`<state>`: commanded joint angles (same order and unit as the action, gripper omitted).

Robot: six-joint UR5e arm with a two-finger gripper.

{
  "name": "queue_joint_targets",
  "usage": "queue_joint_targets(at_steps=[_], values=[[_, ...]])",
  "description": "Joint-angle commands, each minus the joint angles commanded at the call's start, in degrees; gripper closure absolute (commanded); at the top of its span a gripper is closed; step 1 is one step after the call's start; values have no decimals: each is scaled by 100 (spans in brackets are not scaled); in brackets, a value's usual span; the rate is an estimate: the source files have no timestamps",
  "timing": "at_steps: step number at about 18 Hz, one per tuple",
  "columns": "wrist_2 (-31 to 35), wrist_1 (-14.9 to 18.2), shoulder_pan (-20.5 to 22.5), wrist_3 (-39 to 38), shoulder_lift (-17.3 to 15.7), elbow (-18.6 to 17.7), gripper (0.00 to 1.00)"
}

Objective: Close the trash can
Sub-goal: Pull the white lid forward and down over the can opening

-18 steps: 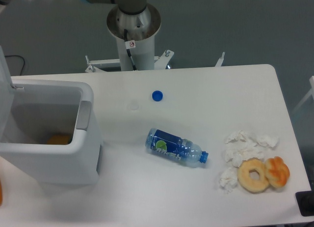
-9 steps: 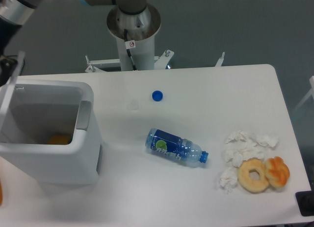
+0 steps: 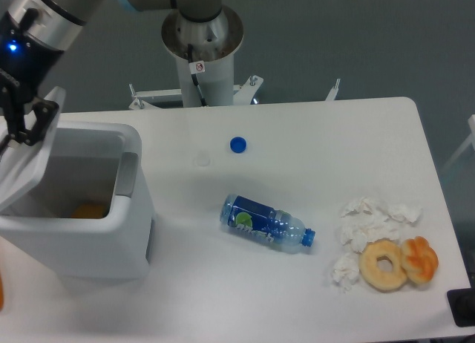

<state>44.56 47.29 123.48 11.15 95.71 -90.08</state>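
The trash can (image 3: pixel 111 232) stands at the left end of the white surface (image 3: pixel 312 128), a big white boxy bin with rounded corners. Its mouth is partly uncovered: the flat white lid (image 3: pixel 26 168) is hinged at the far left and slants down over the left part of the opening, tilted rather than flat on the rim. Inside, on the bottom, lies something orange (image 3: pixel 89 210) (too dim to name). A grey latch tab (image 3: pixel 127 174) sits on the rim facing the middle of the surface.

The tool (image 3: pixel 18 120) hangs at the upper left, dark, with a blue light on the wrist above it. Its fingers (image 3: pixel 37 120) sit at the raised edge of the lid and look to be touching it, though I cannot tell whether they are spread or pinched.

Right of the bin, well apart from it, a clear bottle (image 3: pixel 266 223) with a blue label lies on its side, its blue cap on. A blue cap (image 3: pixel 237 144) lies farther back, and near it a pale, see-through round piece (image 3: pixel 202 159). At the right end are crumpled white tissues (image 3: pixel 367 224), touching a plain doughnut (image 3: pixel 384 265) and an orange-brown pastry (image 3: pixel 420 259) just beside it.
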Motion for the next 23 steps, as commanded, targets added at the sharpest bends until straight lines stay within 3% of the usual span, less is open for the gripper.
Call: queue_joint_targets(at_steps=[9, 23], values=[[0, 26, 106, 71, -9, -150, 0], [0, 35, 457, 950, -35, -299, 0]])
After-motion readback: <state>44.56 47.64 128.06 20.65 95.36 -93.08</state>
